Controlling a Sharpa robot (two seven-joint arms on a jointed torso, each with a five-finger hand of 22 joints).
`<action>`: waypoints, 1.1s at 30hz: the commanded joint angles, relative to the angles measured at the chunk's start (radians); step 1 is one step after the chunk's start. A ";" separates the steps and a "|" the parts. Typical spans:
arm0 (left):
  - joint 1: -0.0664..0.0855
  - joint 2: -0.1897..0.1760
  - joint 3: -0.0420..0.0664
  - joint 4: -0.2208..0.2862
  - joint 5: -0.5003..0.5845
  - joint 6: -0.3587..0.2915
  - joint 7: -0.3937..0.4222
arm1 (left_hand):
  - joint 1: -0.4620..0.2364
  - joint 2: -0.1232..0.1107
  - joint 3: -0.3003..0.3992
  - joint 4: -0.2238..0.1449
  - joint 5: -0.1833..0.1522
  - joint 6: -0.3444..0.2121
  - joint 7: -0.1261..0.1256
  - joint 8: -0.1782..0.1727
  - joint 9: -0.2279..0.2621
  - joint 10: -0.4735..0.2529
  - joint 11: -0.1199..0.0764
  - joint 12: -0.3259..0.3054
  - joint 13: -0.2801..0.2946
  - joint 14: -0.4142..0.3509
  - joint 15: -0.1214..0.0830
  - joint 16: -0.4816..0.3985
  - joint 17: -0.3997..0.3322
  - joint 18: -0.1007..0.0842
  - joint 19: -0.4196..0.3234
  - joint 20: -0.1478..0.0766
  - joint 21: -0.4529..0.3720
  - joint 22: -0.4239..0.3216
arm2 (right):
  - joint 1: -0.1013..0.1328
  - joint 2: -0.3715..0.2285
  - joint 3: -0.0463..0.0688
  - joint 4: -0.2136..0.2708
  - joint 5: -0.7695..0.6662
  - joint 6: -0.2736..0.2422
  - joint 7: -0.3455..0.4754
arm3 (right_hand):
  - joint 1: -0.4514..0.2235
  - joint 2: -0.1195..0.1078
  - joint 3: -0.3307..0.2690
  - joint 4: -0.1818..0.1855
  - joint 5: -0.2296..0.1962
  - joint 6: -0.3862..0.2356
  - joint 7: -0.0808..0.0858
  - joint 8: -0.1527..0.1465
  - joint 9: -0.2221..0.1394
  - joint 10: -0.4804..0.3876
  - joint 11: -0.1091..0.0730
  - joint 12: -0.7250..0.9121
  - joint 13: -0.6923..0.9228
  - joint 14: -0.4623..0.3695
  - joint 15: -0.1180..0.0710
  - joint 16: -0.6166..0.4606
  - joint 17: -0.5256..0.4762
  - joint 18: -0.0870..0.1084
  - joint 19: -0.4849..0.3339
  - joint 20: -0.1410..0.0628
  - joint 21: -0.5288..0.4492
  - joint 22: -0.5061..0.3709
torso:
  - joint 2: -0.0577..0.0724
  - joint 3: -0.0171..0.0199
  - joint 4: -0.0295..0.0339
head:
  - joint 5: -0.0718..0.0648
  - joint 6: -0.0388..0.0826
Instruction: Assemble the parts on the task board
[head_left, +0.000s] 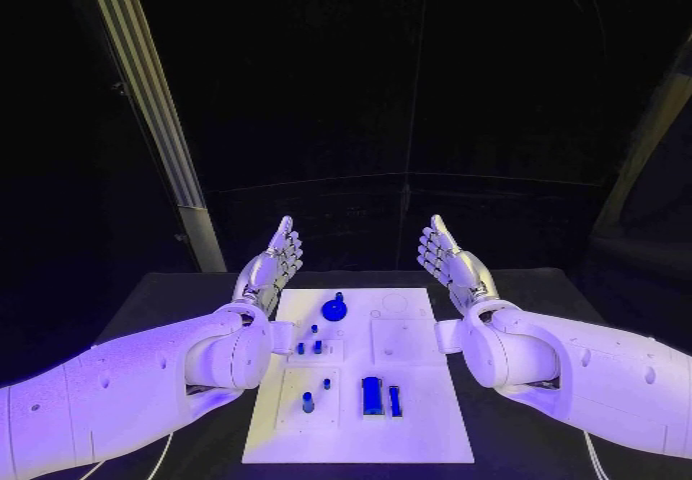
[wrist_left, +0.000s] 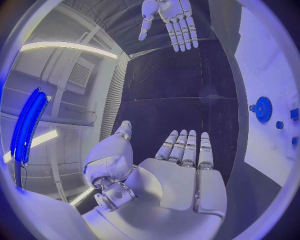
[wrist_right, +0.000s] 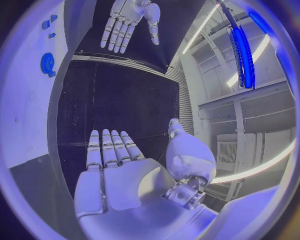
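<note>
A black desk (head_left: 173, 300) carried a white board (head_left: 426, 440), a long rectangle lying flat in the middle with its short edges nearest to and farthest from the robot. Bare dark desk showed on both sides of the board and beyond its far edge. The board lay directly on the desk surface. In the left wrist view the desk (wrist_left: 169, 75) appeared as a dark sheet with the board (wrist_left: 259, 145) along one side of it. In the right wrist view the desk (wrist_right: 119, 95) likewise met the pale edge of the board (wrist_right: 28, 115).
</note>
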 joint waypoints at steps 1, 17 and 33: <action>-0.006 -0.004 0.007 0.019 -0.055 -0.133 0.040 | -0.129 0.001 -0.030 0.000 -0.004 -0.094 -0.005 -0.004 -0.002 -0.096 -0.010 -0.007 -0.001 -0.086 -0.005 -0.061 -0.004 -0.042 -0.069 -0.057 -0.009 -0.101 | 0.001 -0.002 0.002 0.010 0.048 -0.097 0.038 | -0.137 -0.002 0.012 0.000 -0.006 -0.089 -0.015 -0.004 -0.005 -0.103 -0.007 -0.006 -0.002 -0.110 -0.002 -0.005 -0.002 -0.044 -0.100 -0.029 -0.007 -0.002 | 0.000 0.0000 0.0002 | 0.000 0.000; -0.009 -0.005 0.010 0.023 -0.057 -0.140 0.041 | -0.265 0.001 -0.030 0.000 -0.004 -0.192 -0.005 -0.004 -0.002 -0.199 -0.010 -0.007 -0.001 -0.176 -0.005 -0.061 -0.004 -0.042 -0.139 -0.057 -0.009 -0.101 | 0.001 -0.002 0.002 0.010 0.048 -0.097 0.038 | -0.279 -0.002 0.012 0.000 -0.006 -0.181 -0.015 -0.004 -0.005 -0.211 -0.007 -0.006 -0.002 -0.225 -0.002 -0.005 -0.002 -0.044 -0.204 -0.029 -0.007 -0.002 | 0.000 0.0000 0.0002 | 0.000 0.000; -0.009 -0.005 0.010 0.023 -0.057 -0.140 0.041 | -0.405 0.001 -0.030 0.000 -0.004 -0.293 -0.005 -0.004 -0.002 -0.303 -0.010 -0.007 -0.001 -0.269 -0.005 -0.061 -0.004 -0.042 -0.216 -0.057 -0.009 -0.101 | 0.001 -0.002 0.002 0.010 0.048 -0.097 0.038 | -0.428 -0.002 0.012 0.000 -0.006 -0.278 -0.015 -0.004 -0.005 -0.322 -0.007 -0.006 -0.002 -0.343 -0.002 -0.005 -0.002 -0.044 -0.313 -0.029 -0.007 -0.002 | 0.000 0.0000 0.0002 | 0.000 0.000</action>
